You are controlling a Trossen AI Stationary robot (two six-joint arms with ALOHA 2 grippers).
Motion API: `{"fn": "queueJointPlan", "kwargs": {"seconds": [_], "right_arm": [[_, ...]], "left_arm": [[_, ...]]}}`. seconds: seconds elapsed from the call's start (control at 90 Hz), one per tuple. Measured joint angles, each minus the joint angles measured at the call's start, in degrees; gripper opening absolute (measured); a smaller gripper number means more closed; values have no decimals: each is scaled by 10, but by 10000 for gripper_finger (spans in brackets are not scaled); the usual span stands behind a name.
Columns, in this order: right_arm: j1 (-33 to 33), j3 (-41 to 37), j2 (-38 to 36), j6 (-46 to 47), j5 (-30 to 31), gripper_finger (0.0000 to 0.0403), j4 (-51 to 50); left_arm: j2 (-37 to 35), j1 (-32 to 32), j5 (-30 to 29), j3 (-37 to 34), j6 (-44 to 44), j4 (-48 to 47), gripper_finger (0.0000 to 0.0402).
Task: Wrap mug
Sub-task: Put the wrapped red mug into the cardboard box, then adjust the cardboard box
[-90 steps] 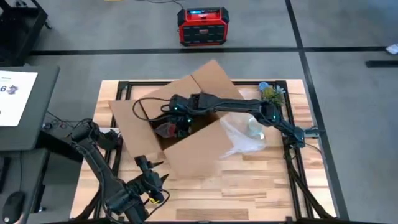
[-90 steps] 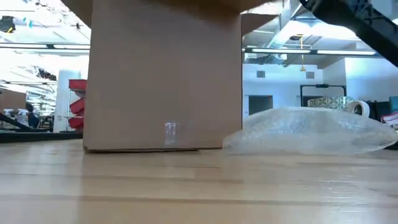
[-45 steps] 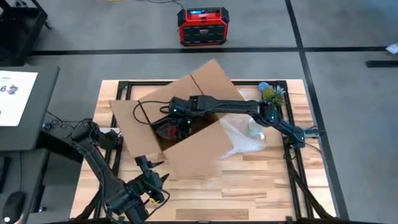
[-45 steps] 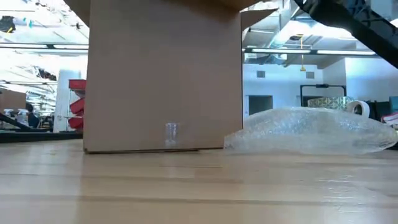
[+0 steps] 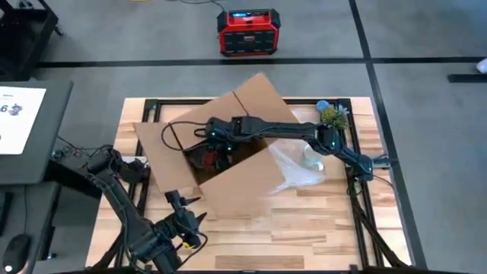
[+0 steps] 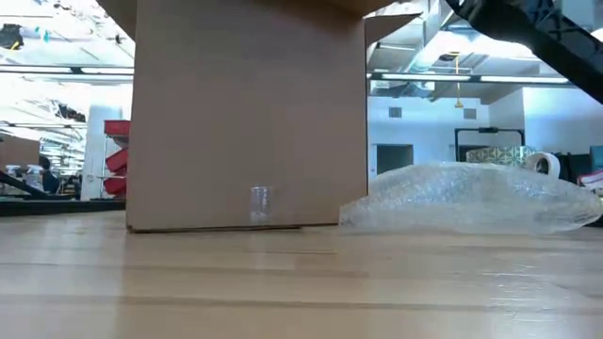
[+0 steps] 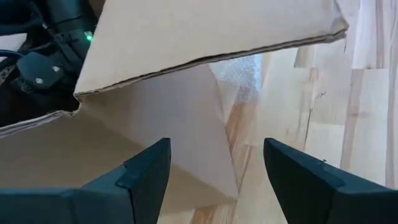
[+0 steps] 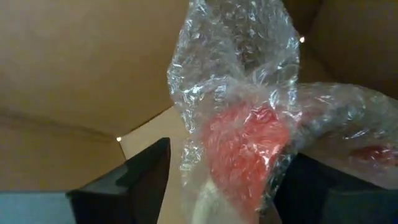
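Seemingly upright, wrapped mug [image 8: 245, 149] between right hand [image 8: 217, 180] fingers.

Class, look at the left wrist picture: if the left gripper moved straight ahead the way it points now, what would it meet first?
Most likely the cardboard box: its wall and flap fill the view ahead of the open left gripper. Depth is unclear, so how soon is uncertain.

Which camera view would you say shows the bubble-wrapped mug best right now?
The right wrist view: the red mug fills the frame in its bubble wrap inside the cardboard box, between the right gripper's fingers. The high view shows a red glimpse; the low and left wrist views show none.
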Motion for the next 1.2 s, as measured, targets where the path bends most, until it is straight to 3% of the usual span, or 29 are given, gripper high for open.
{"fn": "queueJointPlan", "kwargs": {"seconds": [0.167, 0.411, 0.622, 0.889, 1.044, 1.2], "right_arm": [[0, 40, 0, -3, 0, 233, -3], [0, 35, -41, -5, 4, 233, 25], [6, 35, -74, -39, 75, 233, 59], [26, 37, -88, -73, 80, 233, 72], [40, 39, -144, -98, 81, 230, 66], [65, 39, -197, -136, 80, 223, -19]], "left_arm": [[0, 0, 0, 0, -1, 0, 235], [0, 0, 1, 0, -1, 4, 235], [0, 0, 1, 0, 0, 4, 235], [0, 0, 1, 0, -17, 13, 235], [0, 1, -7, 0, -18, 50, 235], [1, 1, -24, -40, -21, 144, 235]]}}
